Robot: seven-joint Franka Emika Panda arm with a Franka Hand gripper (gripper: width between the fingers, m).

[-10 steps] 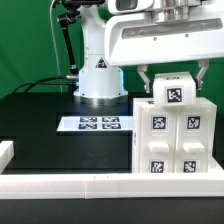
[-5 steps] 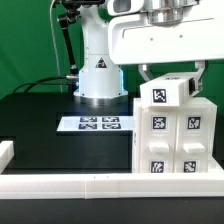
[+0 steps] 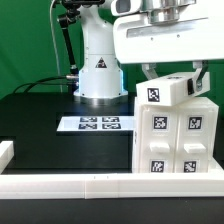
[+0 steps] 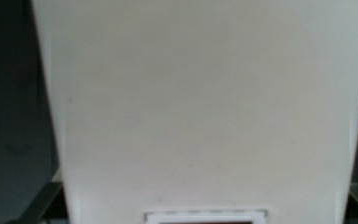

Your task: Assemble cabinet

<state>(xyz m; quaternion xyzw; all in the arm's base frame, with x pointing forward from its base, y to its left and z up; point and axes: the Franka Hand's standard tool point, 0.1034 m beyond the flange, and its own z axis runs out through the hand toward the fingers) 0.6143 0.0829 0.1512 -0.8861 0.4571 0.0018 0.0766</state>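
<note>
The cabinet stood just to the exterior view's right of the marker board. Also right of that board but higher up, the gripper clasped a tilted, tagged cabinet top, one finger on each side. A white surface filled the wrist view.

The robot's white base sits at the back, and its arm goes straight up from it. The arm bends over toward the exterior view's right, where the big white wrist hangs. The claw points down. Its two dark fingers are spread wide and pinch a tilted white block between them.
</note>
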